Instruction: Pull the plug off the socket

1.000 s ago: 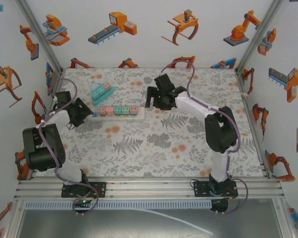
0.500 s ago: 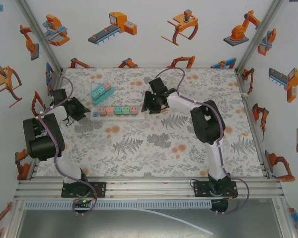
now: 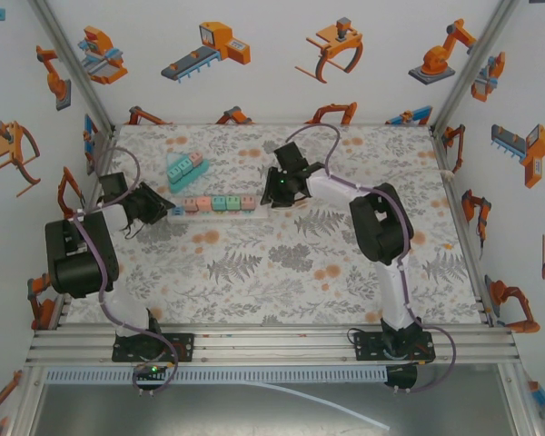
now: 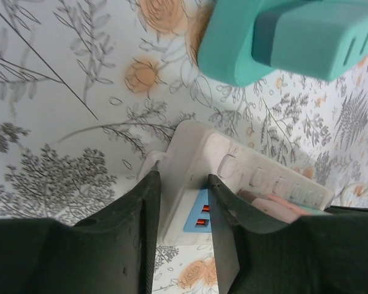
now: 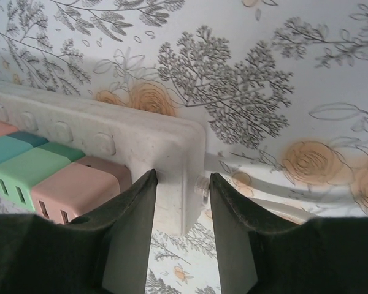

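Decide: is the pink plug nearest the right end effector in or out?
In. The pink plug sits flush against the strip, with no gap between them.

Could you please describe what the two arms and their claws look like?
The left arm and right arm both have bulky black joints, white links and a purple cable looping alongside. The left claw and right claw each have two dark, flat, tapering fingers.

Plugs [image 3: 220,203] on power strip [image 5: 141,131]; adapter block [image 3: 183,170] behind.
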{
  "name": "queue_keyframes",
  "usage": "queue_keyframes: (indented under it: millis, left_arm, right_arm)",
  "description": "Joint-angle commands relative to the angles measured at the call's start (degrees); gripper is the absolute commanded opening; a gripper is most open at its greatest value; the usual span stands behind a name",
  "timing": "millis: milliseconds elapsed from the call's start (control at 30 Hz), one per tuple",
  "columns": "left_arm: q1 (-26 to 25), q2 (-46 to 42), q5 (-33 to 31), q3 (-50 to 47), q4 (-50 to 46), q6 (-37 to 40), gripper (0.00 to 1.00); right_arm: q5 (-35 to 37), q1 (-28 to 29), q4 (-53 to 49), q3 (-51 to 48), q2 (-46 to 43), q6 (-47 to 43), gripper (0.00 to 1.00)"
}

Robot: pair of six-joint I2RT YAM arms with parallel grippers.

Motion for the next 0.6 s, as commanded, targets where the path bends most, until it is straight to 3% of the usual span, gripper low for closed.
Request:
queue_keyframes:
  millis: [0,233,400,567]
  left_arm:
    - [-4.93,-2.20,4.78,-3.51,-4.10,-2.14,0.35]
    - [-16.31,-8.98,4.74,-10.38,-1.47,-6.65,0.35]
    - [-30.21,-10.94,-0.51,-12.54,-1.65,-9.02,0.35]
    - [-39.46,-10.18,-5.39,-14.29,2.34,-13.76,0.34]
  right_arm:
    - [0.55,-0.07,-0.99,-3.48,-3.40,-0.85,0.39]
    - [0.84,-3.45,1.01,-16.94,-15.14,-2.50,0.39]
    - [1.48,-7.74,0.56,-29.55,-25.59,-5.17,0.39]
    - [3.82,-8.27,-1.69,-39.55,-34.46,-5.98,0.39]
